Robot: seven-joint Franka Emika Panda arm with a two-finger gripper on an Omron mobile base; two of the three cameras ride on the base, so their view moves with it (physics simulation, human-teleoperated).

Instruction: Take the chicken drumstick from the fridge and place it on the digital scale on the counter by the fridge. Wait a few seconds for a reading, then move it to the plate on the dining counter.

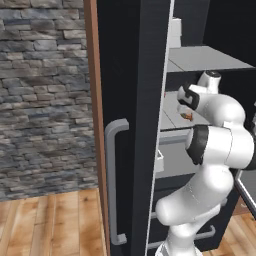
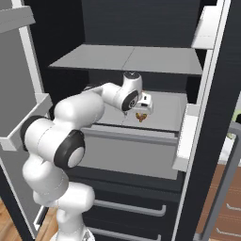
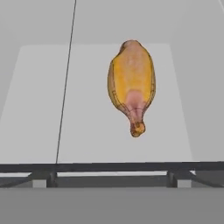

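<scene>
Hand view puts the chicken drumstick at twelve o'clock on the fridge shelf, ungrasped. Our gripper hangs released above it; next we judge we must descend and clench.

Inside the open fridge, bare pale shelf surrounds the chicken drumstick on every side, while another shelf hangs close overhead.

No legible text, label, brand, number or sign on anything here
</scene>
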